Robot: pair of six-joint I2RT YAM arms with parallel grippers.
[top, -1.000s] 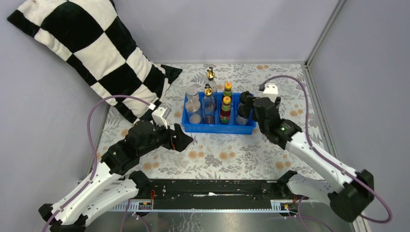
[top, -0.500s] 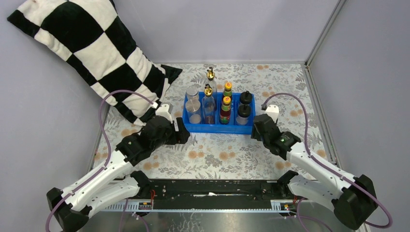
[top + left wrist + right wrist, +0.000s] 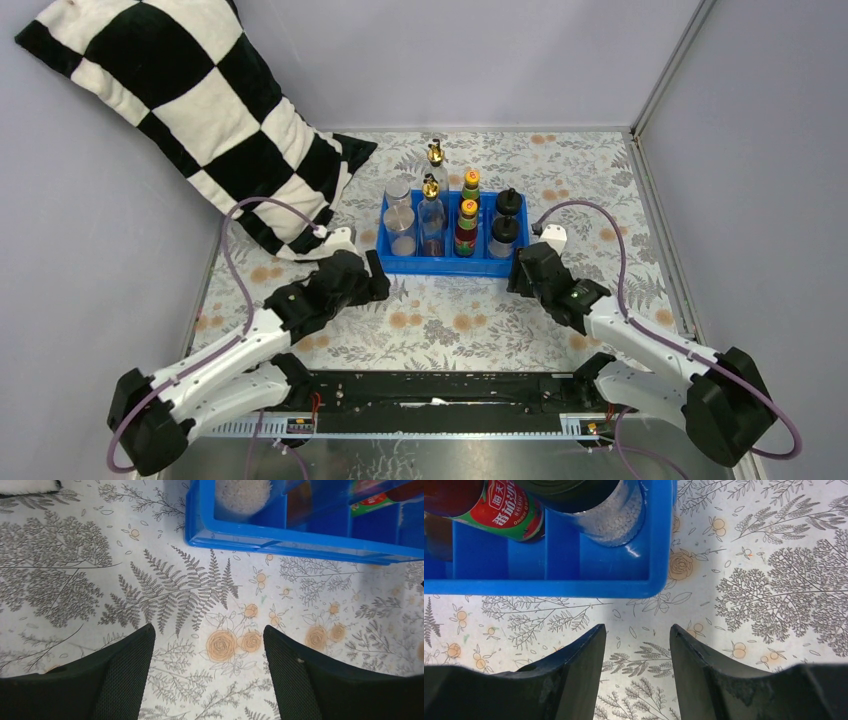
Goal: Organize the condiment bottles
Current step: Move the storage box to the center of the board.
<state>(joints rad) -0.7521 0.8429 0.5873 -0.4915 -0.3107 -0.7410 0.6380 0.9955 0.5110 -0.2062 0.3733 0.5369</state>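
Note:
All eight condiment bottles stand in the blue tray (image 3: 455, 266). From left to right there are two silver-lidded jars (image 3: 401, 224), two gold-spouted bottles (image 3: 431, 196), two orange-capped bottles (image 3: 467, 216) and two black-capped shakers (image 3: 504, 229). My left gripper (image 3: 379, 281) is open and empty, low over the cloth just in front of the tray's left corner (image 3: 280, 540); its wrist view shows a jar (image 3: 243, 490). My right gripper (image 3: 519, 271) is open and empty at the tray's front right corner (image 3: 574, 587), below a shaker (image 3: 616, 515) and a red-labelled bottle (image 3: 509, 515).
A black-and-white checked pillow (image 3: 180, 110) leans at the back left, its corner close to the tray's left side. A floral cloth (image 3: 450, 320) covers the table. Grey walls close in the left, back and right sides.
My right gripper has drawn back from the black-capped shakers to the tray's front right corner. My left arm has lowered, its gripper staying near the tray's front left corner.

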